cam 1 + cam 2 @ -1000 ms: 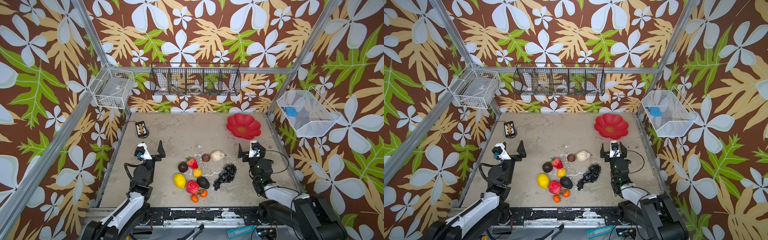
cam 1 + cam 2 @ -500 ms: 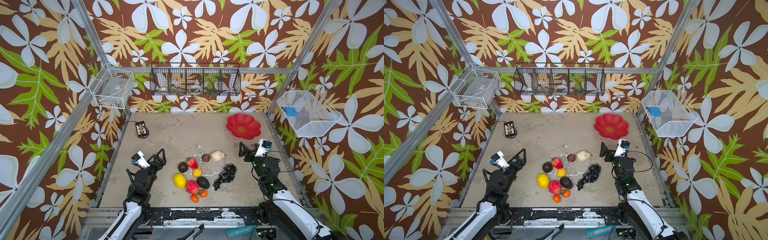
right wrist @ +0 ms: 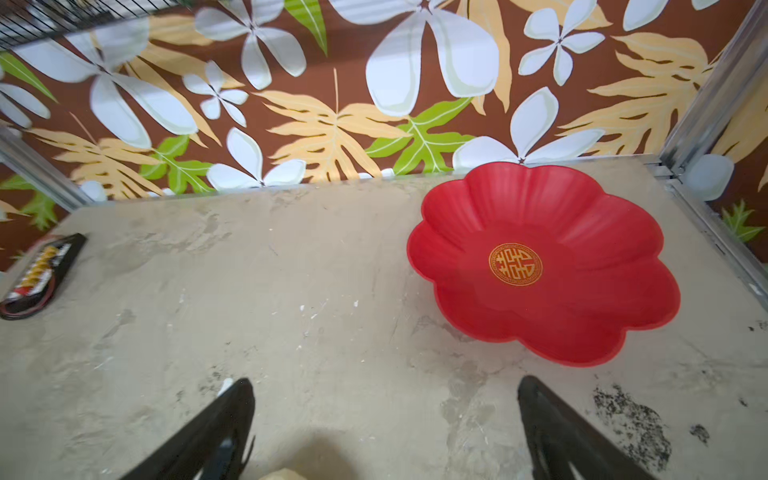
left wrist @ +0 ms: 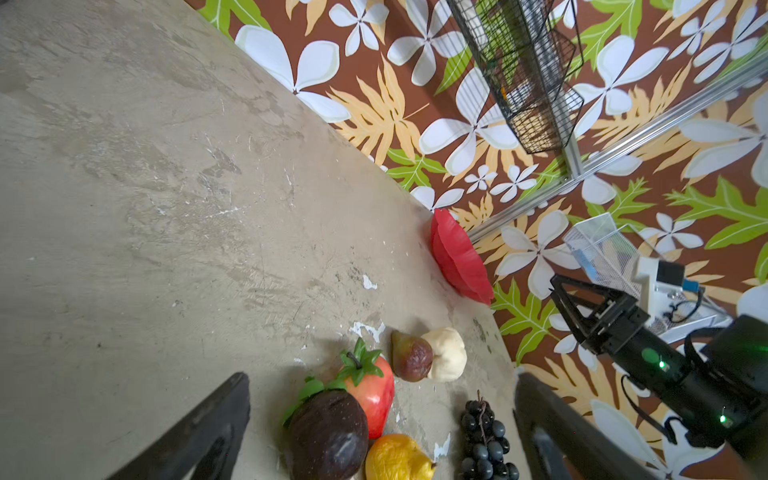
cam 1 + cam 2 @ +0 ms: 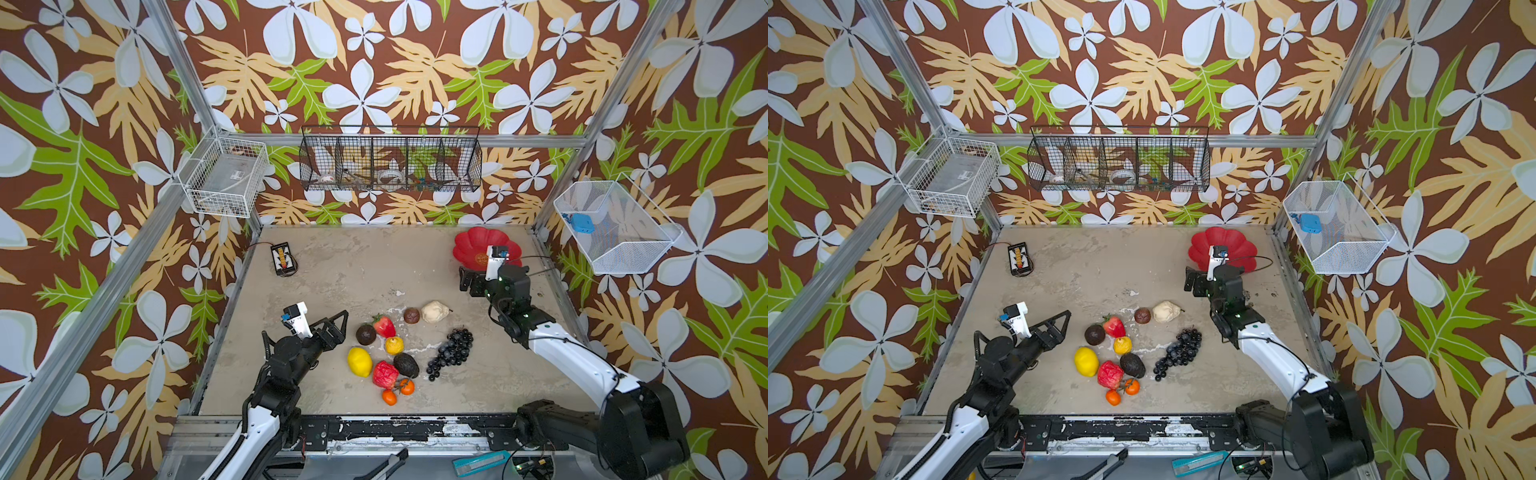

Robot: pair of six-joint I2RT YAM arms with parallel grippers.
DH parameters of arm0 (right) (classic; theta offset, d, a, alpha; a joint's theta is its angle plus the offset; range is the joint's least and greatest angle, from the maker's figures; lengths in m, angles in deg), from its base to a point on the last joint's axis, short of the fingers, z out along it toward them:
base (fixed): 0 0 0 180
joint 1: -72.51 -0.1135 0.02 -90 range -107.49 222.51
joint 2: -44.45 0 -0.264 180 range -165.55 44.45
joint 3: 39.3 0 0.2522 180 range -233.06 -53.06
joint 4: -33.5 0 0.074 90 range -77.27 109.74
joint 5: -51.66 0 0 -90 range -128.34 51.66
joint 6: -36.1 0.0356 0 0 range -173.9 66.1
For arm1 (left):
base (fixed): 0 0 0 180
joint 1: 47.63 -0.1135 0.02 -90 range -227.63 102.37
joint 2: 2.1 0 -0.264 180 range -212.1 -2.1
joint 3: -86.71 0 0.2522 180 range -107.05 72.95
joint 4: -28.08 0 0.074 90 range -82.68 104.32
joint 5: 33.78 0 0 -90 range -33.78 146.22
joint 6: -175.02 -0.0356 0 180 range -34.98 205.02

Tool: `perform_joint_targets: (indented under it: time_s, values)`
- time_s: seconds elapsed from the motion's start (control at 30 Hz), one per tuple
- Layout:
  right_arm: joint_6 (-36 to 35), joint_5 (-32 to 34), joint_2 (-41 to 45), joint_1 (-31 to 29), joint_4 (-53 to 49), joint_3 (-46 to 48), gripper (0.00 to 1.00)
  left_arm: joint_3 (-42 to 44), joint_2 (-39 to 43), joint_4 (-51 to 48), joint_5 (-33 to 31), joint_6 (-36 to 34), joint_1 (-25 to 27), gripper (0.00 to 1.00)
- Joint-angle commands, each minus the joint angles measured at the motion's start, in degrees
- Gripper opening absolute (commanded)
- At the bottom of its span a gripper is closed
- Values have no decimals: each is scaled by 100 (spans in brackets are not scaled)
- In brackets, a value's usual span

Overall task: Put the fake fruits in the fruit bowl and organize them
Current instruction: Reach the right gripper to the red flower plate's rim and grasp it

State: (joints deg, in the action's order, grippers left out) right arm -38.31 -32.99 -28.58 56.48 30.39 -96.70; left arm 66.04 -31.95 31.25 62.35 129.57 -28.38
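My left gripper [image 5: 340,323] and right gripper [image 3: 384,384] both stand wide and empty. The fake fruits [image 5: 394,345] cluster mid-table. The fruit bowl [image 3: 582,232] sits empty in the far right corner. I should straddle one outer fruit squarely before closing.

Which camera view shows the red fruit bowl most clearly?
The right wrist view: the whole fruit bowl shows, empty, with its gold centre mark. In both top views the right arm covers part of the bowl. The left wrist view shows the bowl only from the side.
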Motion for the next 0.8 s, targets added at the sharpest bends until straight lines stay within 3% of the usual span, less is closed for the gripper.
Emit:
perform_joint_targets:
  time_s: [0.0, 0.17, 0.37, 0.47, 0.77]
  values:
    - [-459, 504, -606, -5, -604, -516, 97, -160, -345, -546, -359, -351, 288, 100]
    - [-829, 866, -1711, 2, -1170, -1434, 94, -410, -1002, -603, -675, -421, 334, 100]
    - [-1147, 906, -2844, 16, -1804, -2295, 83, -158, -794, -135, -860, -627, 336, 100]
    - [-1260, 792, -3278, 89, -2142, -2706, 75, 256, -733, 778, -441, -802, 336, 100]
    - [-1365, 948, -3934, 232, -2612, -3307, 58, 331, -768, 1075, -226, -808, 338, 100]
